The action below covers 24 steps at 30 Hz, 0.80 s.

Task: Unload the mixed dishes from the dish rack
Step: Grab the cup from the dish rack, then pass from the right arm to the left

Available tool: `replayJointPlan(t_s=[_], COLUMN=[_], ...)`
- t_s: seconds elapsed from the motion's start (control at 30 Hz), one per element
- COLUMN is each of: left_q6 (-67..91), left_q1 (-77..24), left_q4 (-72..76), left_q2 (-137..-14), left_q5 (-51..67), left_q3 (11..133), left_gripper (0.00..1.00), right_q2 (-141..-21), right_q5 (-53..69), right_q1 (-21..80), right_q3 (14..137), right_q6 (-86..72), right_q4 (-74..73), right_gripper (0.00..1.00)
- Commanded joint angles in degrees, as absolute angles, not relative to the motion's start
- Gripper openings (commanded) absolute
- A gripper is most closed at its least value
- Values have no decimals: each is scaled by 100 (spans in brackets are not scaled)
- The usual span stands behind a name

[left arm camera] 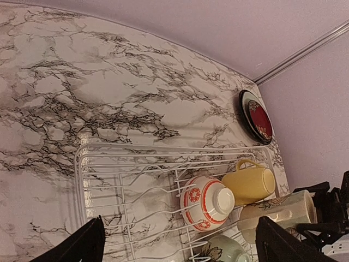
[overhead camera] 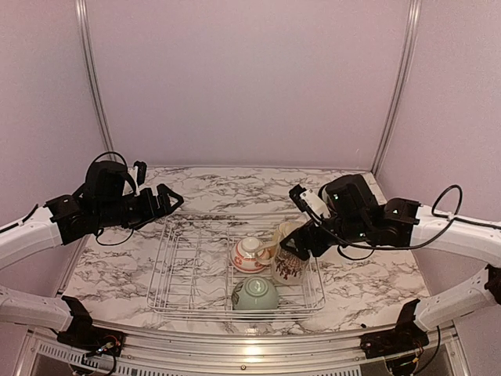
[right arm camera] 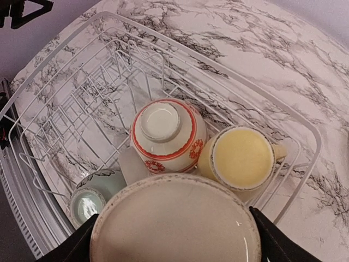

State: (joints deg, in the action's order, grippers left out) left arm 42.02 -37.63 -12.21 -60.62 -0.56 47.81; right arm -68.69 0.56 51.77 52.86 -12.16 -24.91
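Mug [right arm camera: 174,224]: in rack [overhead camera: 188,258], 3 o'clock side, rim pinched by right hand [overhead camera: 297,244] for lift-out. Red bowl [right arm camera: 163,134], green bowl [overhead camera: 254,294], cup [right arm camera: 240,158] alongside. Left hand [overhead camera: 168,197] spread, hovers 10 o'clock, out of way.

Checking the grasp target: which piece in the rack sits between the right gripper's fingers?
The tall cream patterned mug, flanked by the right gripper; the yellow cup, white-and-red bowl and pale green bowl lie outside its fingers.
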Motion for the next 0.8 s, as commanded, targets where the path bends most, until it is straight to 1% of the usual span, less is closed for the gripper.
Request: replayJointPlan(t_s=[0.0,0.13,0.3,0.5,0.63,0.77], left_q6=[4250,4327,4404,4551,4555,4567], left_q1=[-3827,-3849,-3871,-3947,-4115,-4213], left_q4=[-1103,-1023,-920,-508,-281,-58], left_q2=[-6011,-5932,-5897,-6067,-6243,-6383], left_q5=[-39,-27,-26,342,432,600], left_q3=[4792,4716,4649,4598,4611,4587], left_gripper=[99,99,99,99,99,98], right_q2=[-6899,-6896,-6922,-6979,-7022,-6988], right_q5=[277,921,1209,1878,2200,2234], right_q1=[4951,4553,4315,3918,3863,3834], right_q3=[5885,5903,5865,5593,5534,5491], right_q6=[-1451,-1710,-2115,-2904,-3055,-3275], right_q4=[-1454,-1118,-782,-89,191,363], right_gripper=[0,0,0,0,0,0])
